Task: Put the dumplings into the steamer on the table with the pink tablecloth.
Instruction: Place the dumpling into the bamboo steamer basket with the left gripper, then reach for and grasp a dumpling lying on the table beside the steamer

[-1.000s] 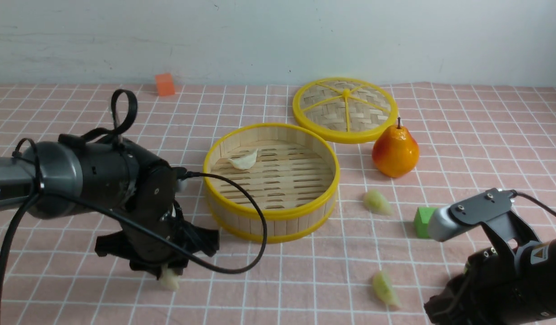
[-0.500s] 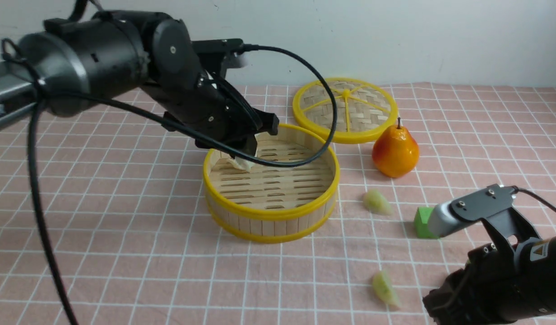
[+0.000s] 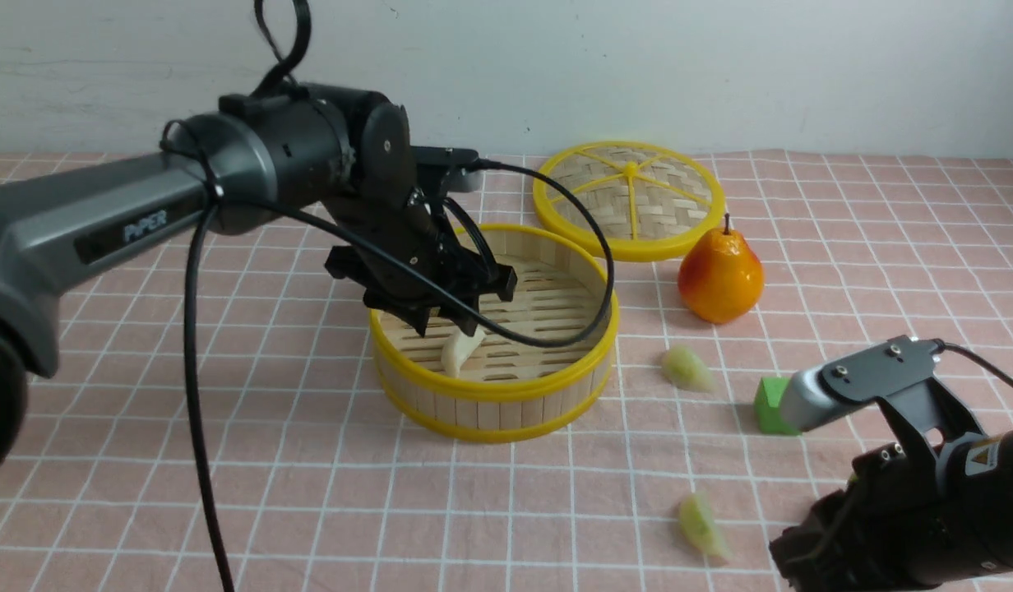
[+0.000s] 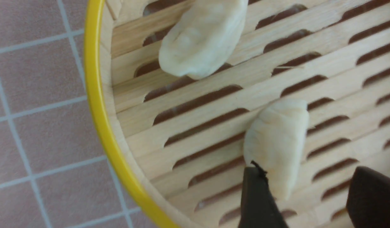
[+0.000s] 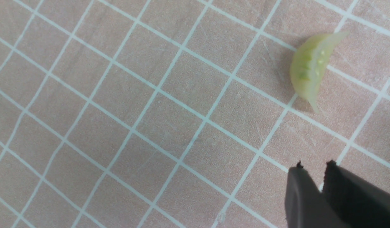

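Left hand is over the steamer, at its near-left part, tips down inside the rim. Jaws are wide. One cream dumpling lies on the slatted floor right under it. In the left wrist view it touches one finger and is clear of the other, so nothing is clamped.

A second cream dumpling lies on the slats near the steamer's wall, apart from the first. It shows only in the left wrist view; the arm blocks it from the front.

Two green dumplings are outside, on the pink tablecloth. The far green dumpling is just right of the steamer, between it and the green cube. The near green dumpling is close to the bench's near edge, just left of the right arm.

Right hand is low over the cloth at the near right. Jaws are narrow, a thin slit between the tips, nothing in it. Its wrist view shows a green dumpling on the cloth, well clear of the fingertips.

The woven lid lies flat, far right of the steamer. A pear stands upright just near of the lid and right of the steamer.
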Robot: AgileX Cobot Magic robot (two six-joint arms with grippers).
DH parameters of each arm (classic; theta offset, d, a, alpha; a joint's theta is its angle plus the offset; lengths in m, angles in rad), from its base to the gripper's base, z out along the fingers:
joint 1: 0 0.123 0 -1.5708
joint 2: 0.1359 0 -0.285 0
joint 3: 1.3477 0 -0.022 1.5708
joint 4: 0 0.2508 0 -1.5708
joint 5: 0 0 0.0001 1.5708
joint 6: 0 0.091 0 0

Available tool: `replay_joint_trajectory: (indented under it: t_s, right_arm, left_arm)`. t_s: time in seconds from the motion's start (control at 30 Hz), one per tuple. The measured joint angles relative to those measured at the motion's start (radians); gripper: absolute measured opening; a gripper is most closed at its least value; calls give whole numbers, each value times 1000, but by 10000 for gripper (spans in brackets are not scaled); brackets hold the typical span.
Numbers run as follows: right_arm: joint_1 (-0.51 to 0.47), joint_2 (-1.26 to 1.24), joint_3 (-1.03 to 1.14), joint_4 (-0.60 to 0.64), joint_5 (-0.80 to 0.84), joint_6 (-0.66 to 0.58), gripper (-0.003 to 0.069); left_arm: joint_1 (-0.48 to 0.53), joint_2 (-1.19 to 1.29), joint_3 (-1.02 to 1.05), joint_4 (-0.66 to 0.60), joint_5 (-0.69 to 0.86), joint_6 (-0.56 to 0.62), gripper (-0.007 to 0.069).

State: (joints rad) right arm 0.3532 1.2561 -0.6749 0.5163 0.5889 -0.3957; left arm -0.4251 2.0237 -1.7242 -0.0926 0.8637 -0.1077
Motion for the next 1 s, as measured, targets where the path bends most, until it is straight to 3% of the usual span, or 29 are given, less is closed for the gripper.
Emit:
replay_joint_trajectory:
  t_s: [0.07, 0.2, 0.3, 0.33, 0.4, 0.5, 0.63, 0.73, 1.0]
  right_arm:
    - [0, 1, -6, 2, 2, 37, 128]
    - [0, 25, -86, 2, -6, 110, 209]
    - [0, 78, -166, 0, -16, 125, 279]
    - [0, 89, -179, -1, -16, 125, 290]
    - [0, 177, -269, -31, -16, 126, 354]
    - [-16, 290, -371, -96, -14, 127, 398]
    - [-75, 441, -507, -171, -15, 127, 414]
    - [-114, 554, -612, -188, -17, 127, 414]
    - [-121, 790, -798, -200, -31, 107, 414]
  left_arm:
    - [0, -70, 0, 11, 50, 0, 352]
    - [0, -337, 0, 33, 195, 6, 171]
    - [0, -504, 45, 33, 231, 6, 56]
    - [0, -517, 52, 33, 232, 6, 56]
    - [0, -697, 175, 30, 220, 6, -14]
    - [0, -895, 369, 28, 135, 6, -14]
    - [0, -1182, 710, 52, -97, -14, -14]
    - [0, -1365, 933, 99, -233, -112, -14]
    - [0, -1698, 1299, 279, -223, -246, -14]
